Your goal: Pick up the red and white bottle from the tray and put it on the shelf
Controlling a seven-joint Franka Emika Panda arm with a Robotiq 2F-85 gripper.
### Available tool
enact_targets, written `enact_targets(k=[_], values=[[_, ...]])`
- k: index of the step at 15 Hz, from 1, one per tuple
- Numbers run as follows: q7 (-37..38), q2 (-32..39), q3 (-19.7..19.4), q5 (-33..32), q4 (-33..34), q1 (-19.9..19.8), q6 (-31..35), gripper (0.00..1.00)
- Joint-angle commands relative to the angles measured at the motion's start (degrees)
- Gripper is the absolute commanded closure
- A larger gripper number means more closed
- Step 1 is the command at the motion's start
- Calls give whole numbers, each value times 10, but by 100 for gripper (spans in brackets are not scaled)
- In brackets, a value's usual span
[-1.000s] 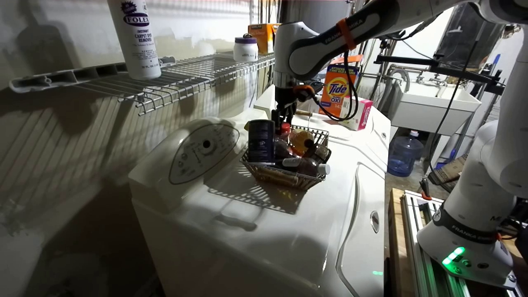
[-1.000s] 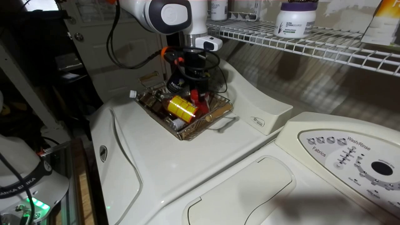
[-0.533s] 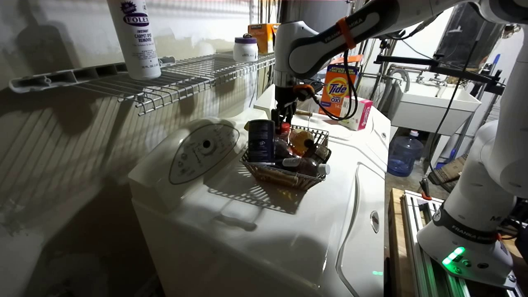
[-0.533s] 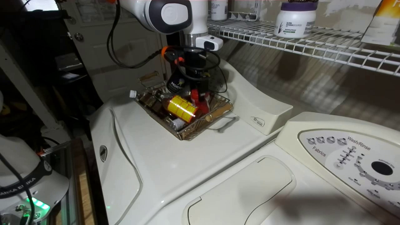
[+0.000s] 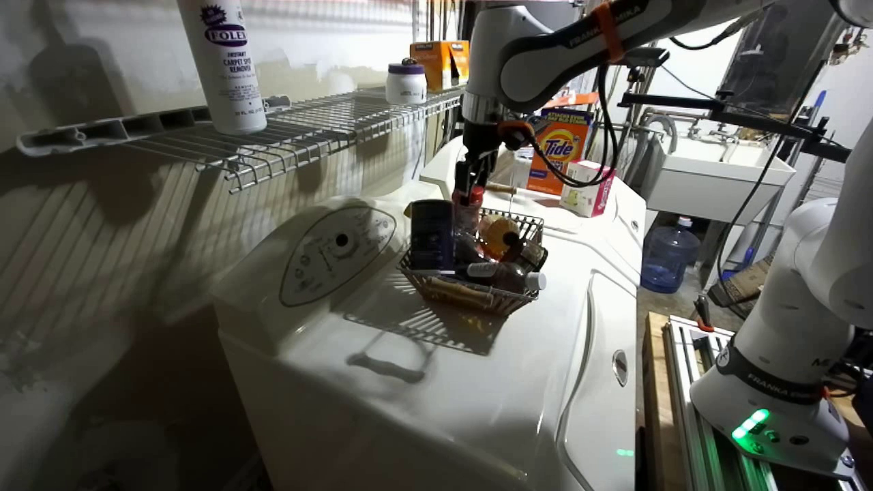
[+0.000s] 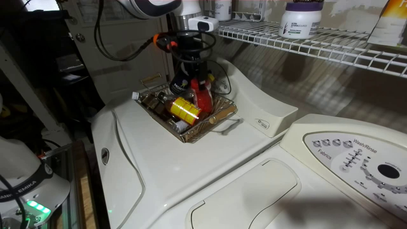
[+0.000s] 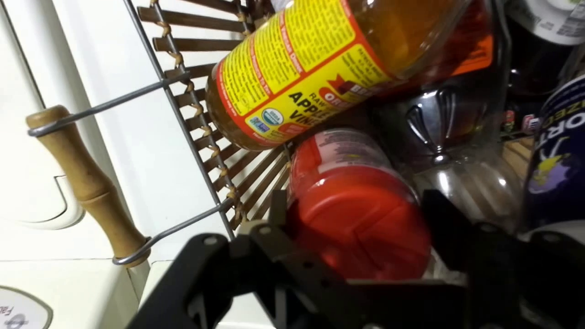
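Red bottle [image 6: 203, 99] gripped by downward-pointing jaws

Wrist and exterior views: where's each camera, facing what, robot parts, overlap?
Wrist view: wrist-mounted, facing red and white bottle; pincer only.
In an exterior view: higher than the shelf, facing tray and sink; arm, base, pincer.
In an exterior view: above Wash/Rinse panel, facing tray and door; same parts.
Shared: tray in all; shelf in both exterior views.

I am holding the forearm [image 5: 580, 44] high, sloping down to the wrist [image 6: 187, 20], below which the gripper [image 7: 355, 212] is pointing downward. Its 2 fingers [image 7: 445, 228] are standing apart and clamping from opposite sides. The arm's base [image 5: 791, 412] is showing a green light [image 5: 758, 416].
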Motion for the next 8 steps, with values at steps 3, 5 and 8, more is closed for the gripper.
enact_targets(k=[3,5,8], values=[[47,-136,12,-56,-91,12,8,51],[54,-180,21,-63,-112,13,18,51],[53,-231,32,-54,-134,16,46,51]])
